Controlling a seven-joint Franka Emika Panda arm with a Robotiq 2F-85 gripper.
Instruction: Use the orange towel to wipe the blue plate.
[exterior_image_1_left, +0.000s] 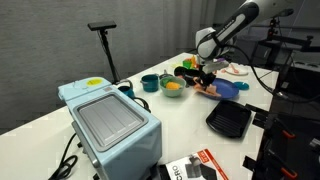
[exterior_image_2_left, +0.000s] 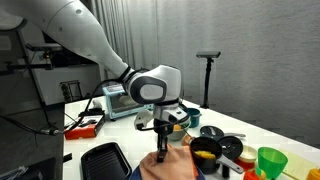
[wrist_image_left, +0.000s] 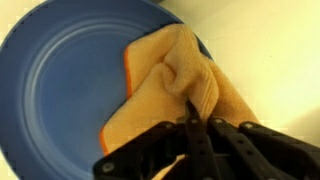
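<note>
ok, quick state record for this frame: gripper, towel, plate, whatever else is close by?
gripper: shut, pinching the orange towel
orange towel: bunched up, lying on the blue plate, one side reaching past the rim
blue plate: flat on the white table, most of its surface uncovered
nearby: black tray, bowl with orange contents, teal cup
wipe: contact made, towel is on the plate
</note>
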